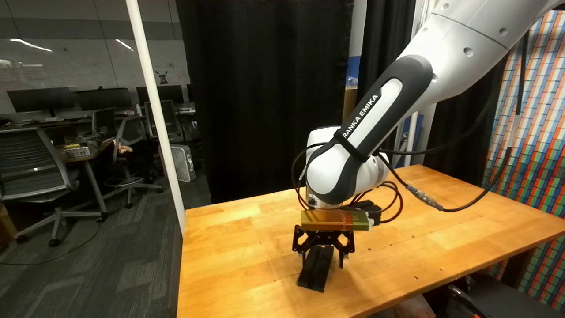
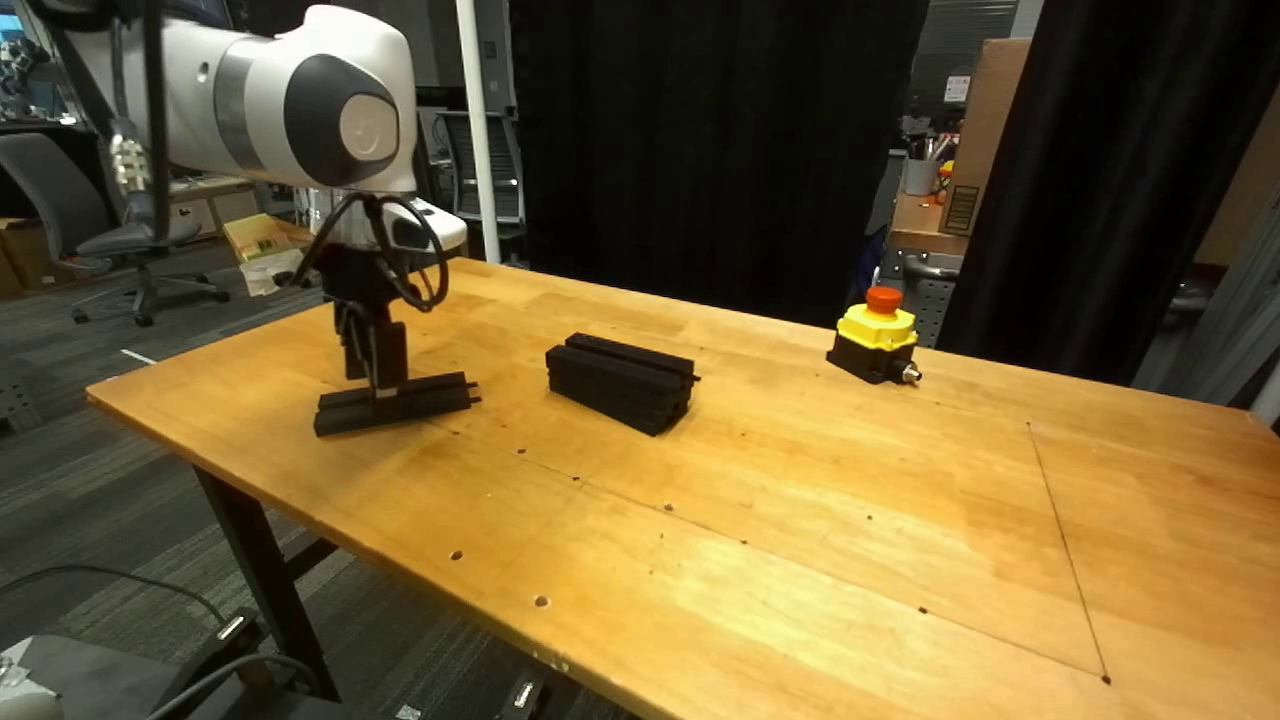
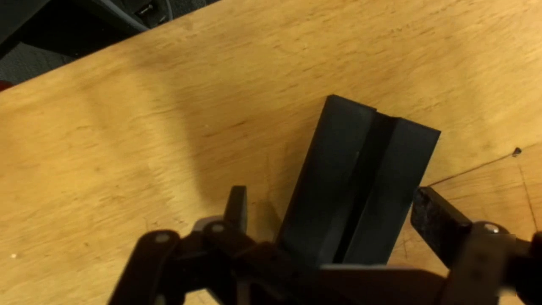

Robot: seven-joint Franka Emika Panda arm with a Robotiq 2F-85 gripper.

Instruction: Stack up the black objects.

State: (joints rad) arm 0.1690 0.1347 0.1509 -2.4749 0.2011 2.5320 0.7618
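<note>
Black bars [image 3: 349, 182], seemingly a pair side by side, lie flat on the bench [image 3: 127, 127], right between the jaws, and those jaws stand wide apart, nothing gripped! They straddle the narrow way, presumably so a squeeze can catch across the short side. One fingertip [image 3: 436, 220] sits just beside the edge, touching or not, I can't tell; a clear gap shows at the opposite fingertip [image 3: 237, 207]. Further out, in an exterior view, more bars sit bunched in a pile [image 2: 615, 385], likely where the stacking goes. Well beyond, the yellow stop button [image 2: 876, 335], probably placed clear of the work.
</note>
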